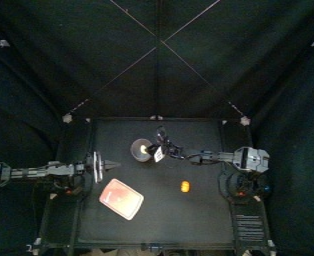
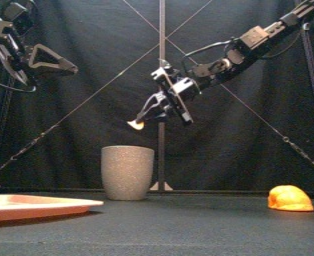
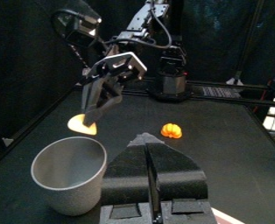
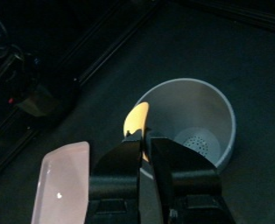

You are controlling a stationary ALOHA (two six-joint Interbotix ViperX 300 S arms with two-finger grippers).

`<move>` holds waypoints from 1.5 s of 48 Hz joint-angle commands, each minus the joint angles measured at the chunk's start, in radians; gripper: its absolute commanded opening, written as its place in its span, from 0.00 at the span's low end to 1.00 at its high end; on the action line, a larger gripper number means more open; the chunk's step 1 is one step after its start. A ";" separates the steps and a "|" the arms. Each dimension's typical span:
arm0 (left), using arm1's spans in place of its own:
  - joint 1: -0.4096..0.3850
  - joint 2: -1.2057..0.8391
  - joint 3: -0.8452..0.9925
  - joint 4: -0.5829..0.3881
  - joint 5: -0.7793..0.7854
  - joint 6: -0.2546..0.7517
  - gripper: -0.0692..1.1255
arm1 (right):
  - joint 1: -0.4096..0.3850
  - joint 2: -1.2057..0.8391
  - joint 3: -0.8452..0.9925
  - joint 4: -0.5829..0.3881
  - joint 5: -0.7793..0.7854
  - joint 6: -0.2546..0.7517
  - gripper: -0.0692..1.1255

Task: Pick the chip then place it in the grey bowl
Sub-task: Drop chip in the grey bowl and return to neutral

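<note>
My right gripper [image 2: 145,119] hangs in the air, shut on a pale yellow chip [image 2: 136,125]. The chip sits above and slightly right of the mouth of the tall grey speckled cup [image 2: 128,172]. In the right wrist view the chip [image 4: 137,118] stands pinched between the jaws, over the cup's near rim [image 4: 164,94]. From the left wrist view, the right gripper [image 3: 91,109] holds the chip [image 3: 82,126] just beyond the cup [image 3: 70,175]. My left gripper [image 3: 151,162] rests shut and empty at the table's left side [image 1: 100,165].
A flat pink tray [image 1: 121,197] lies at the front left of the table. An orange toy [image 1: 184,185] lies to the right of the tray, also seen low on the right in the front view [image 2: 291,198].
</note>
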 commanded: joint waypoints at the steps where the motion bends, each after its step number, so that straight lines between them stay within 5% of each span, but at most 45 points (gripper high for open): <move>1: 0.003 0.002 -0.011 0.002 -0.011 0.002 0.14 | -0.012 0.021 -0.048 0.005 -0.015 0.002 0.47; 16: 0.009 0.002 -0.008 0.003 -0.011 0.003 0.14 | -0.014 0.048 -0.046 -0.011 -0.017 -0.002 0.69; 42: 0.012 0.002 -0.005 0.002 -0.034 0.003 0.14 | 0.043 -0.265 0.307 -0.175 -0.258 -0.011 0.68; 49: 0.018 0.002 -0.012 0.002 -0.066 0.003 0.14 | 0.060 -0.391 0.469 -0.195 -0.385 -0.017 0.61; 61: 0.028 0.002 -0.018 0.000 -0.080 0.002 0.14 | 0.107 -0.566 0.640 -0.288 -0.497 -0.014 0.34; 72: 0.052 0.002 -0.032 -0.043 -0.080 -0.006 0.14 | 0.158 -0.621 0.675 -0.342 -0.495 -0.015 0.33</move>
